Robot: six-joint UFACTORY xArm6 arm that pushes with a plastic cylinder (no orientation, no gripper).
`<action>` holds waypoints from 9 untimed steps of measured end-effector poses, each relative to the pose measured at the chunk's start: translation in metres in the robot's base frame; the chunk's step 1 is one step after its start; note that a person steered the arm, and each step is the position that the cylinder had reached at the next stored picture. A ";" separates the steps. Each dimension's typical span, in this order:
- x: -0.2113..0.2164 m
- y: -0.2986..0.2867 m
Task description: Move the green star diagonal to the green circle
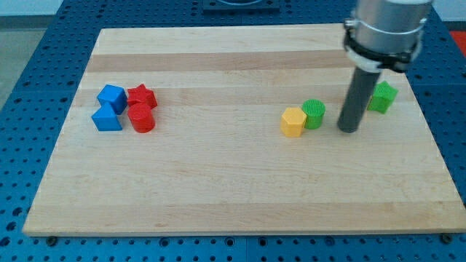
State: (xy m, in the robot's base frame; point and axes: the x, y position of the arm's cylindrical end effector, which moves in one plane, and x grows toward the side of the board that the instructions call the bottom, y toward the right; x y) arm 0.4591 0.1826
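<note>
The pale wooden worktop (240, 204) lay on a blue perforated base (29, 73). The arm carried no gripper, only a straight dark rod, and my tip (349, 130) rested on the wood between the two green blocks. The green plastic star (381, 96) sat near the view's right edge, just up and right of my tip, partly hidden behind the rod. The green plastic cylinder (314, 113), the circle, stood left of my tip, touching a yellow hexagonal block (293, 121). Well apart at the view's left clustered a blue cube (111, 97), a blue triangular block (106, 118), a red star (142, 95) and a red cylinder (141, 117).
</note>
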 end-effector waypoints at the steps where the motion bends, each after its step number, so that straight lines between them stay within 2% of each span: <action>1: -0.004 0.042; 3: -0.024 0.103; 4: -0.043 0.105; 7: -0.043 0.017; 9: -0.061 0.015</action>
State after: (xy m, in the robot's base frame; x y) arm 0.3981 0.1978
